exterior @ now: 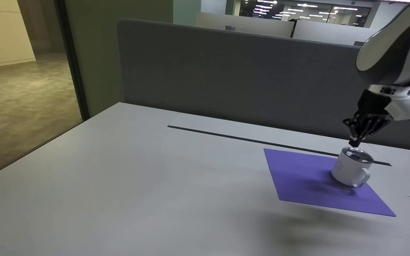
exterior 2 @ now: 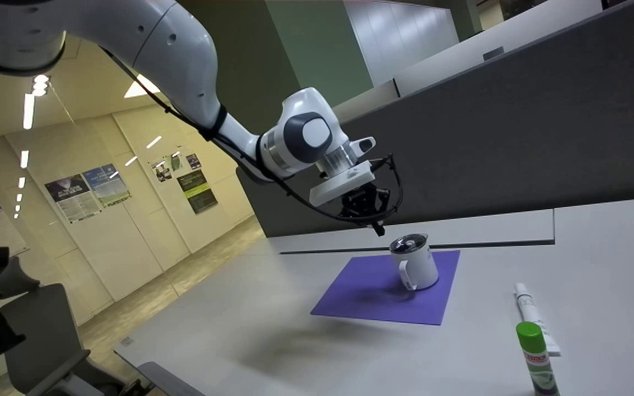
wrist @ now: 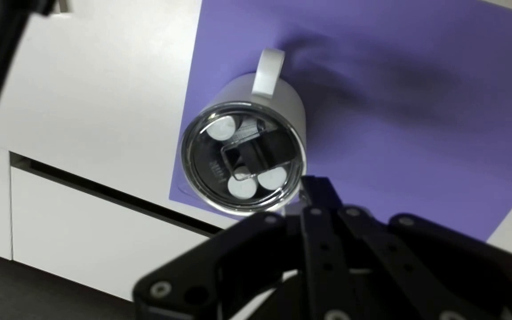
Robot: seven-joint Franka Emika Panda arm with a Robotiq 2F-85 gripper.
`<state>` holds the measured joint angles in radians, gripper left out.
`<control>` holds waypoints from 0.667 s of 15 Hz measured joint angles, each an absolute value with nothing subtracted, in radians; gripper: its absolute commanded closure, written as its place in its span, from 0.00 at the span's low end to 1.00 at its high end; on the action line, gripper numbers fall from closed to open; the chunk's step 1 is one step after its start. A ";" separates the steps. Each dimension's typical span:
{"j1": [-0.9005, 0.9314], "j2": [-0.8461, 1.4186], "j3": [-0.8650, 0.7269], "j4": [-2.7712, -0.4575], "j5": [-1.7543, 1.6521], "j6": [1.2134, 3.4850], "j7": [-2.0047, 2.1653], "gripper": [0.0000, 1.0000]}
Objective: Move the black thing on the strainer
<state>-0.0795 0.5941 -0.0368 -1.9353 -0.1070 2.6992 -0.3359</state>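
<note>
Black slider (wrist: 278,147): set in the clear lid (wrist: 208,162) on top of the mug (exterior: 347,170).
Mug: upright on the purple mat (exterior: 297,174), handle (wrist: 268,75) standing out at its side.
Gripper (exterior 2: 378,228): fingers closed together, tips near the mug's rim but apart from it in an exterior view.
White tube (exterior 2: 533,314): on the table (exterior 2: 487,341), well apart from the mug.
Green-capped container (exterior 2: 538,360): farther from the mug than the tube.
</note>
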 measured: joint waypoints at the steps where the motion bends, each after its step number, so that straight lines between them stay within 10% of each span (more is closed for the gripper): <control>1: -0.080 0.594 -0.037 -1.935 -0.107 2.699 -0.336 1.00; 10: -0.081 0.637 -0.050 -1.937 -0.129 2.803 -0.336 1.00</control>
<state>-0.0814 0.6367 -0.0504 -1.9368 -0.1287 2.8030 -0.3359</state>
